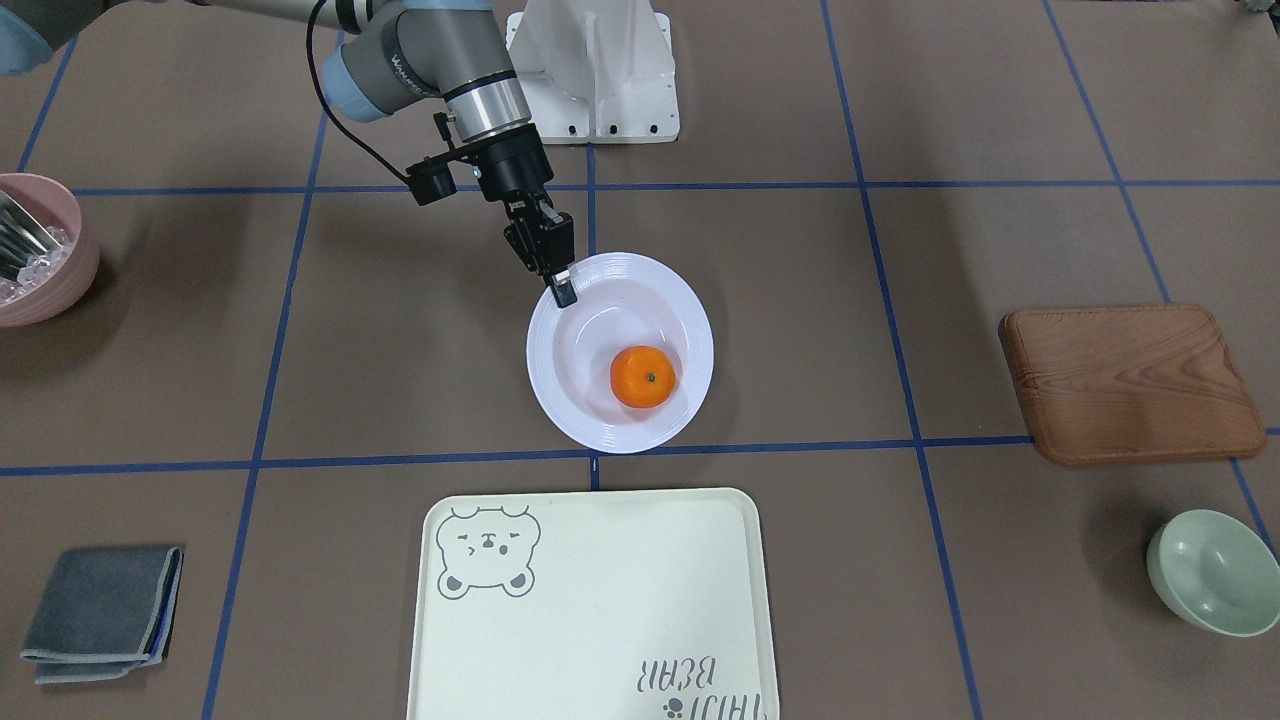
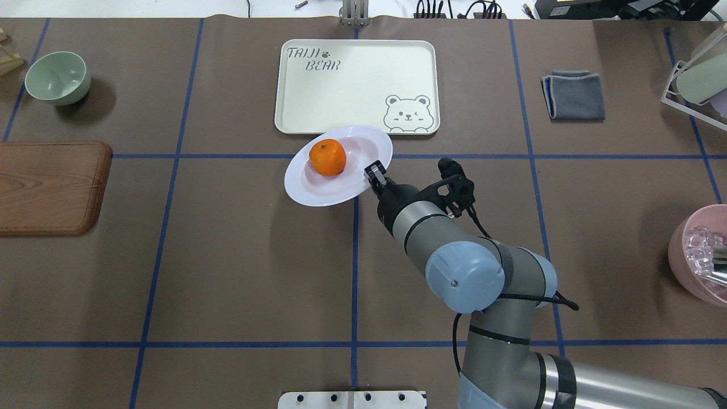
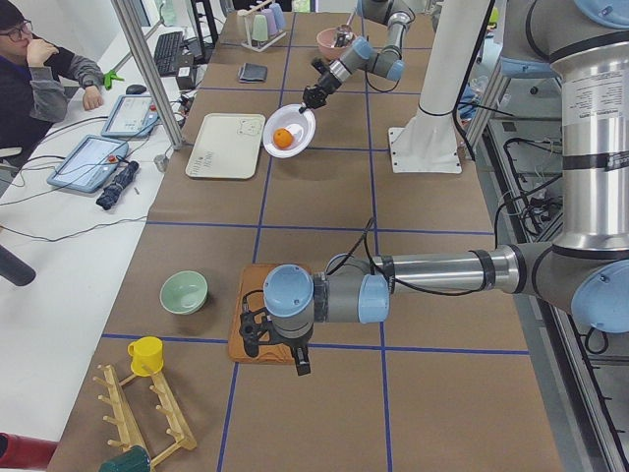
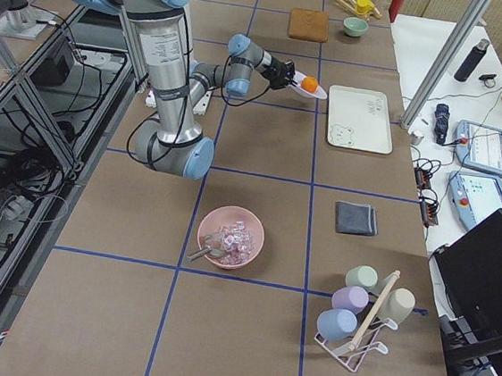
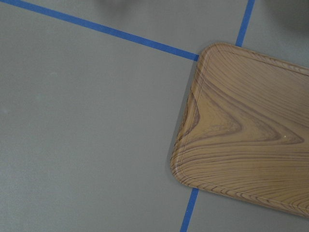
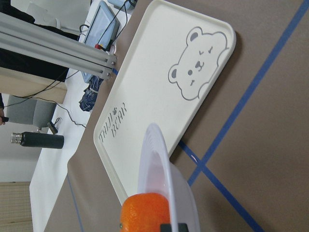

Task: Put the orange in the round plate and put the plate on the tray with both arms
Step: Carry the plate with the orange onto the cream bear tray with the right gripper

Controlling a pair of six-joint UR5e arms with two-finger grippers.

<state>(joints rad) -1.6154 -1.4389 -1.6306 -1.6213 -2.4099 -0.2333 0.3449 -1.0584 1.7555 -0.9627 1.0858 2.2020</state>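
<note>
The orange (image 1: pixel 643 376) lies inside the round plate (image 1: pixel 585 425), a glossy white deep plate. My right gripper (image 1: pixel 562 290) is shut on the plate's rim on the robot's side. In the exterior left view the plate (image 3: pixel 304 119) looks tilted and raised off the table. The cream tray (image 1: pixel 590 610) with the bear drawing lies bare just beyond the plate; in the right wrist view the tray (image 6: pixel 159 96) shows past the plate's edge (image 6: pixel 161 164). My left gripper (image 3: pixel 300 364) hangs over the near corner of the wooden board; it is open.
A brown wooden board (image 2: pixel 51 187) and a pale green bowl (image 2: pixel 57 76) are on the robot's left. A pink bowl (image 2: pixel 698 255) with ice and a folded grey cloth (image 2: pixel 573 94) are on its right. A person (image 3: pixel 39 69) sits at a side desk.
</note>
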